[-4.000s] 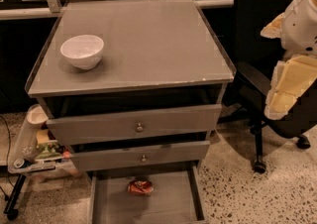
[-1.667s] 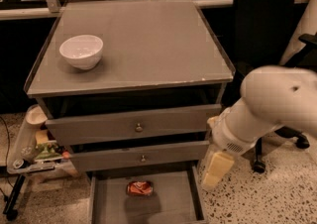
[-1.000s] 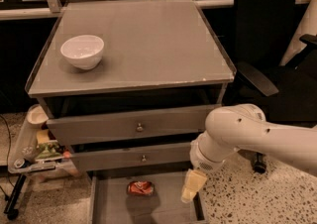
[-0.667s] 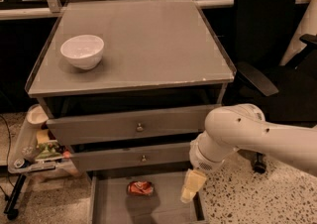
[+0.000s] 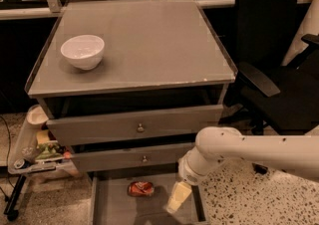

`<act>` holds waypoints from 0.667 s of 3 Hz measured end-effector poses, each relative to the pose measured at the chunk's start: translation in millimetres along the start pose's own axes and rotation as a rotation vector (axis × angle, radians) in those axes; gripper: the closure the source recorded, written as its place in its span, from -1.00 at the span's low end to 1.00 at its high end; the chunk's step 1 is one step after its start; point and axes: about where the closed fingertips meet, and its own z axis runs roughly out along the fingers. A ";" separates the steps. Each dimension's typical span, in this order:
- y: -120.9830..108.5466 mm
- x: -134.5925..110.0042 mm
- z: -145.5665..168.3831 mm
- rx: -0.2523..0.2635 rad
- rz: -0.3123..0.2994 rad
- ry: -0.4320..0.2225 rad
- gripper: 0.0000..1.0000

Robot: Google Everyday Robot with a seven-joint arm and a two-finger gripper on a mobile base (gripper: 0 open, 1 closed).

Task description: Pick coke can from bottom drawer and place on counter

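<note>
The robot's gripper (image 5: pixel 178 196) hangs low over the right side of the open bottom drawer (image 5: pixel 113 210), just beside the coke can (image 5: pixel 141 188) and not touching it; whether the gripper is open or closed cannot be told from this angle. The coke can lies on its side on the drawer floor, near the back and roughly midway across, just under the front of the knobbed drawer (image 5: pixel 143 159) above. Its long axis appears to run left to right, parallel to the drawer fronts, and which end carries the silvery top is not clear. That pose is the likely source of trouble: a can lying this way rolls freely toward the front or back of the drawer, so a glancing touch could send it further under the knobbed drawer and out of easy reach. A grip taken across the rounded side rather than squarely could slip or dent the thin metal. There is little room to work in, with the drawer's right wall close to the gripper and the drawer front overhanging, and the white arm (image 5: pixel 249 152) could catch on either during the lift. The grey surface (image 5: pixel 149 40) on top of the cabinet holds only a white bowl (image 5: pixel 82 51) at its left, so a careless placement there is the smaller risk.
</note>
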 end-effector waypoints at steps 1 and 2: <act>-14.4 7.9 72.2 -0.069 0.059 -0.042 -1.00; -14.4 8.0 72.3 -0.069 0.059 -0.042 -1.00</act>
